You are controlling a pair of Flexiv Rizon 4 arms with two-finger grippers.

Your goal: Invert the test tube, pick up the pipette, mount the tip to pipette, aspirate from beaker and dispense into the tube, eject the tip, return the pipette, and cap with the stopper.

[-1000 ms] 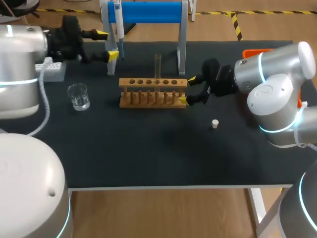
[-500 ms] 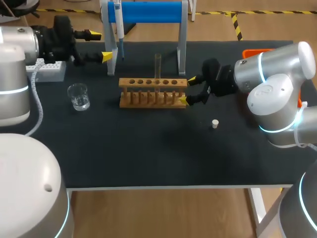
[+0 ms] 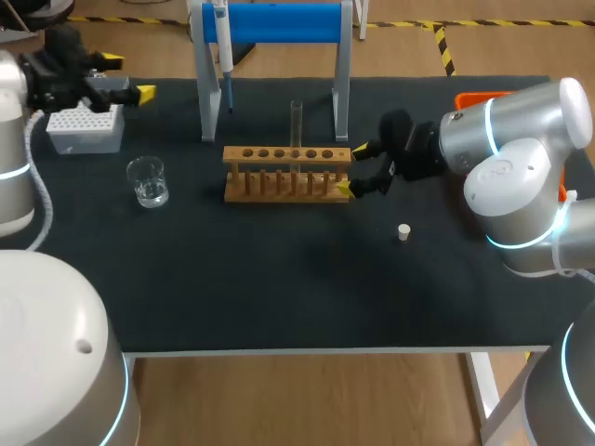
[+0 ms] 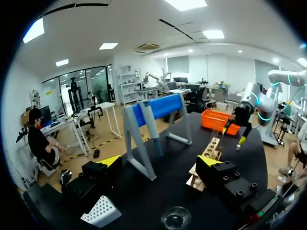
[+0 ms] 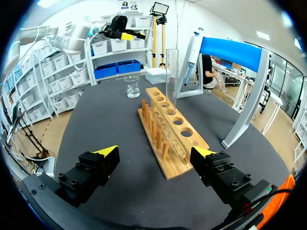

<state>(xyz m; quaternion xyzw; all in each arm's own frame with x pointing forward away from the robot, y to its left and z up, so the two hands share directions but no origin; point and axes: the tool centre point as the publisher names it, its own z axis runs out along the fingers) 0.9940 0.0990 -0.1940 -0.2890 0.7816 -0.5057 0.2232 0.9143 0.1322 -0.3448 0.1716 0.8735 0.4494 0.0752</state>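
Black surface (image 3: 279, 279) carries all items. Left arm comes in at the far left corner; left fingers (image 3: 144, 93) spread wide, nothing held, hanging above the tip box (image 3: 85, 128). Right arm reaches in from the right; right fingers (image 3: 346, 189) also wide open and empty, one tip on either side of the rack's right end, apparently not touching it. Stand (image 3: 279, 20) with blue crossbar stands at the far edge, middle. Wooden rack (image 3: 288, 173) lies just in front of it, long axis left to right. Orange bin (image 3: 479, 96) at the far right, partly hidden by the right arm. Beaker (image 3: 148, 180) sits left of the rack, near the tip box, apart from both. Pipette (image 3: 222, 46) hangs on the stand's left end, long axis vertical, tip end down. Tube (image 3: 297, 123) stands upright in a middle hole of the rack; judged to be mouth up, so inversion looks done. Stopper (image 3: 403, 231) lies alone on the surface, right of and nearer than the rack. Judgement: reaching for the tip box is the step in hand. The pipette lies to the right of the left fingers, well apart. The left arm is the nearer one and its fingers already point that way; in the left wrist view the stand is ahead of them. A grip across the upright body seems called for later.
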